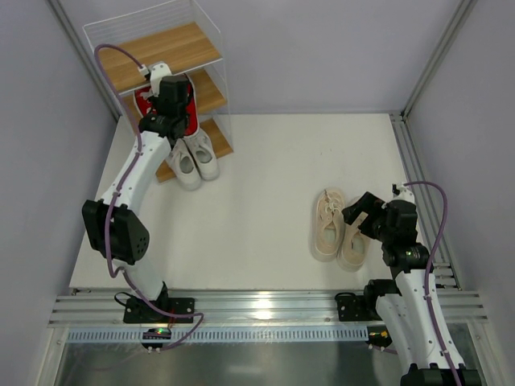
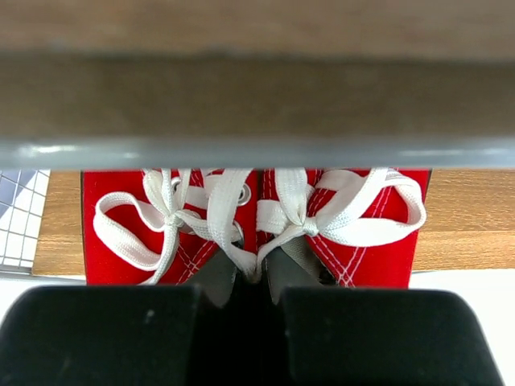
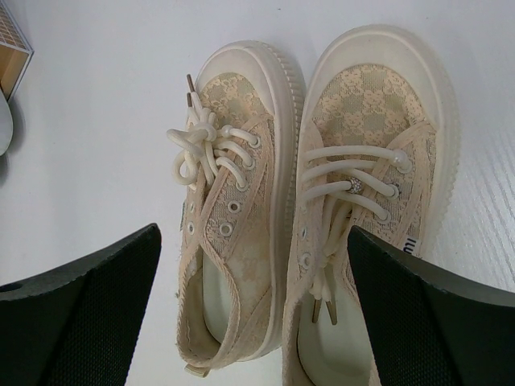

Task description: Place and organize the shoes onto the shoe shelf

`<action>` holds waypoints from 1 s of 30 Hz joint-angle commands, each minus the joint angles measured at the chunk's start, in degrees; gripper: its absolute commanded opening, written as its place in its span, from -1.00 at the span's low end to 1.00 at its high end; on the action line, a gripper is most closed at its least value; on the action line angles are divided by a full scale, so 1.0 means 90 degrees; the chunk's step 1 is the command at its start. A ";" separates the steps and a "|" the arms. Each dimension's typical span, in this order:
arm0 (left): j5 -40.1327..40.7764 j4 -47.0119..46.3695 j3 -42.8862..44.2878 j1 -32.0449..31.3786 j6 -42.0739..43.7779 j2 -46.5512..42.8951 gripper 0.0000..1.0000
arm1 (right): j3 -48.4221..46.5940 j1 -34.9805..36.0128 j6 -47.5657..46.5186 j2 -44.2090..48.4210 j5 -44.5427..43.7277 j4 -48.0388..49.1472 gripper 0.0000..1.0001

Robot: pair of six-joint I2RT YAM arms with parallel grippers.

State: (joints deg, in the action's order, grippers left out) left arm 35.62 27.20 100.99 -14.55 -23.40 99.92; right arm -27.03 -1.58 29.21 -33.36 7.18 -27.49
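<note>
we find the red shoes (image 2: 378, 257) on the middle tier of the shoe shelf (image 1: 165, 50). they stand side by side with their long axes running front to back. the toes point in under the top board and the heel openings face the left claw (image 2: 259, 301).

the left claw is clenched on the inner collars of both red shoes, its jaws nearly together.

the white shoes (image 1: 193, 161) sit on the bottom tier, long axes also front to back, near ends overhanging the board. we cannot tell toe from heel.

the cream-beige shoes (image 3: 354, 104) lie on the desk (image 1: 265, 185), well apart from the shelf. they are parallel, just beside each other, toes pointing to the far edge.

the right claw (image 3: 253, 235) is released, jaws spread wide, one left of the pair, the other over the right shoe.
</note>
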 commanded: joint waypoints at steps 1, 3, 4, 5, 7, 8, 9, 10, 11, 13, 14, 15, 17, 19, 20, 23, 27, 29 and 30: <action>0.0105 -0.1275 0.0449 0.0122 -0.0368 -0.0106 -0.93 | -0.0239 0.0000 -0.0082 0.0055 0.0003 0.0193 0.94; 0.0105 -0.1206 0.0429 0.0122 -0.0447 -0.0125 -0.67 | -0.0230 0.0000 -0.0082 0.0055 0.0013 0.0212 0.94; 0.0105 -0.1187 0.0439 0.0112 -0.0495 -0.0145 -0.56 | -0.0230 0.0000 -0.0082 0.0045 0.0022 0.0222 0.94; 0.0105 -0.1157 0.0420 0.0122 -0.0525 -0.0155 -0.45 | -0.0220 0.0000 -0.0091 0.0045 0.0032 0.0212 0.94; 0.0125 -0.1089 0.0420 0.0122 -0.0583 -0.0203 0.01 | -0.0210 0.0000 -0.0091 0.0045 0.0042 0.0232 0.94; 0.0144 -0.1060 0.0429 0.0112 -0.0593 -0.0213 0.14 | -0.0191 0.0000 -0.0091 0.0045 0.0042 0.0241 0.94; 0.0144 -0.1050 0.0420 0.0122 -0.0603 -0.0233 0.31 | -0.0181 0.0000 -0.0082 0.0064 0.0042 0.0241 0.94; 0.0164 -0.1030 0.0420 0.0112 -0.0603 -0.0243 0.36 | -0.0171 0.0000 -0.0082 0.0065 0.0052 0.0241 0.95; 0.0193 -0.1011 0.0429 0.0112 -0.0613 -0.0281 0.41 | -0.0161 0.0000 -0.0082 0.0074 0.0052 0.0251 0.94; 0.0203 -0.0991 0.0429 0.0112 -0.0613 -0.0330 0.51 | -0.0142 0.0000 -0.0082 0.0094 0.0062 0.0261 0.95; 0.0193 -0.0962 0.0410 0.0112 -0.0642 -0.0389 0.54 | -0.0132 0.0000 -0.0062 0.0104 0.0062 0.0271 0.94; 0.0193 -0.0952 0.0381 0.0122 -0.0691 -0.0447 0.60 | -0.0122 0.0000 -0.0072 0.0104 0.0062 0.0290 0.94; 0.0018 -0.1088 0.0283 0.0112 -0.0720 -0.0622 0.67 | -0.0112 0.0000 -0.0062 0.0104 0.0071 0.0300 0.94; -0.0109 -0.1186 0.0166 0.0112 -0.0740 -0.0740 0.72 | -0.0093 0.0010 -0.0062 0.0104 0.0091 0.0310 0.94; -0.0119 -0.1196 0.0156 0.0112 -0.0769 -0.0789 0.74 | -0.0083 0.0000 -0.0052 0.0104 0.0091 0.0310 0.94; -0.0081 -0.1157 0.0146 0.0112 -0.0740 -0.0877 0.80 | -0.0054 0.0010 -0.0043 0.0104 0.0111 0.0349 0.94; 0.0076 -0.0807 0.0292 0.0112 -0.0750 -0.0800 0.82 | 0.0005 0.0000 -0.0013 0.0123 0.0130 0.0368 0.94; 0.0066 -0.0757 0.0234 0.0103 -0.0789 -0.0819 0.82 | 0.0024 0.0000 -0.0013 0.0114 0.0149 0.0368 0.94; 0.0018 -0.0757 0.0186 0.0103 -0.0799 -0.0838 0.81 | 0.0024 0.0000 -0.0004 0.0133 0.0159 0.0378 0.94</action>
State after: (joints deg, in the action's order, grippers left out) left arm 34.83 21.45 101.89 -13.85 -29.65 93.23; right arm -26.89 -1.58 29.17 -32.86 7.92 -26.63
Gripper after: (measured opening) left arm 0.906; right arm 0.973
